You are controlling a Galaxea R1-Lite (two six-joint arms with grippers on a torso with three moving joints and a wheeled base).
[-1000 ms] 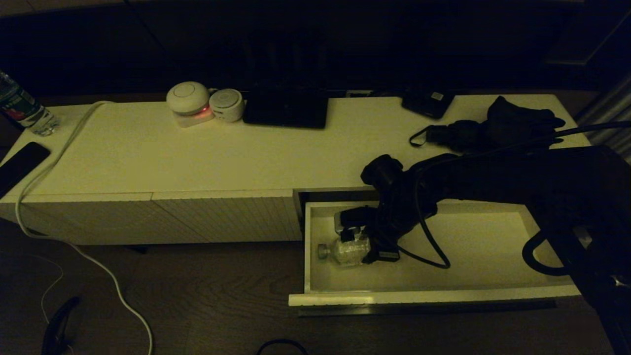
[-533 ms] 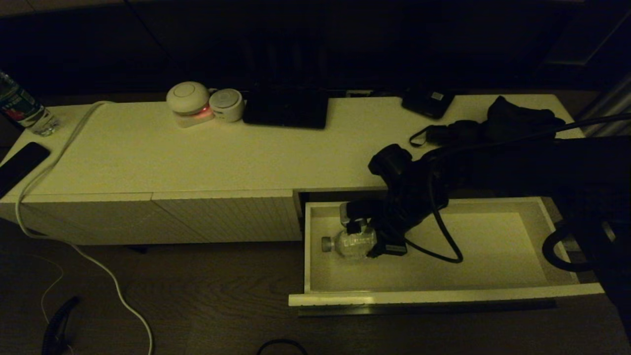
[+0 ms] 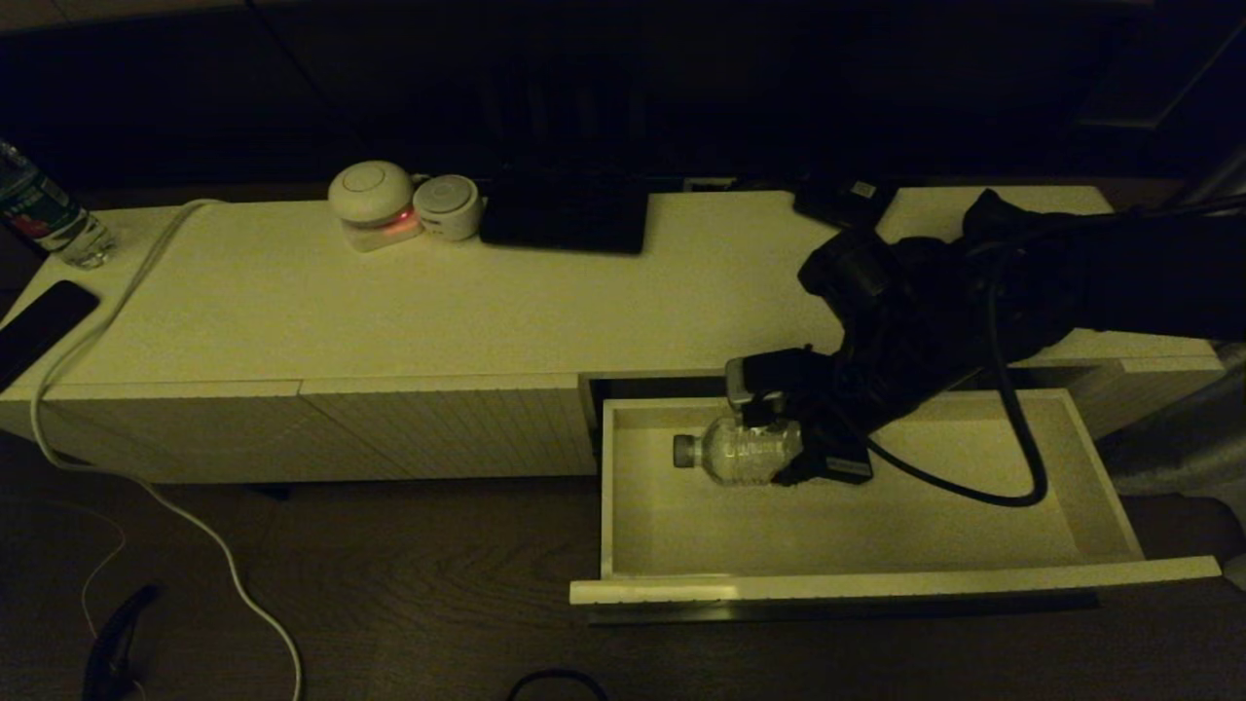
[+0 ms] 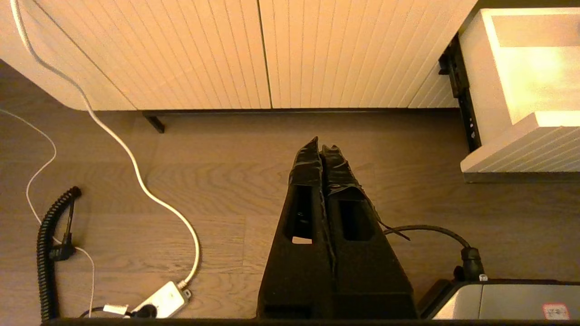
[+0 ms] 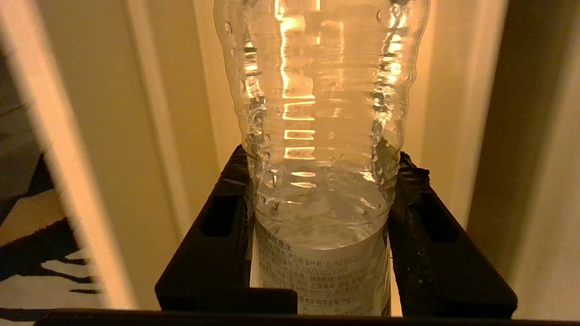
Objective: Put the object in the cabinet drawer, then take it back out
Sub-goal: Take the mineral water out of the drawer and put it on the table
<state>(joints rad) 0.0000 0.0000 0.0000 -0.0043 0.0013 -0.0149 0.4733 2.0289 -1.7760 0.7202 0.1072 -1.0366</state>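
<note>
The object is a clear plastic water bottle (image 3: 738, 451) with a white label, lying sideways with its cap to the left. My right gripper (image 3: 779, 443) is shut on its body; in the right wrist view both black fingers (image 5: 410, 190) press against the bottle (image 5: 317, 136). It hangs above the back left part of the open cabinet drawer (image 3: 876, 584), a wide cream-white tray pulled out from the low cabinet. My left gripper (image 4: 321, 147) is shut on nothing, parked low over the wood floor in front of the cabinet.
The cabinet top (image 3: 487, 302) carries two round white devices (image 3: 373, 195), a dark box (image 3: 565, 219), black items (image 3: 857, 204) at the right and another bottle (image 3: 39, 209) at far left. A white cable (image 3: 127, 292) trails down to the floor.
My right gripper has lifted the bottle from the drawer floor and carried it up and to the right, toward the drawer's back. The left arm has not moved.
</note>
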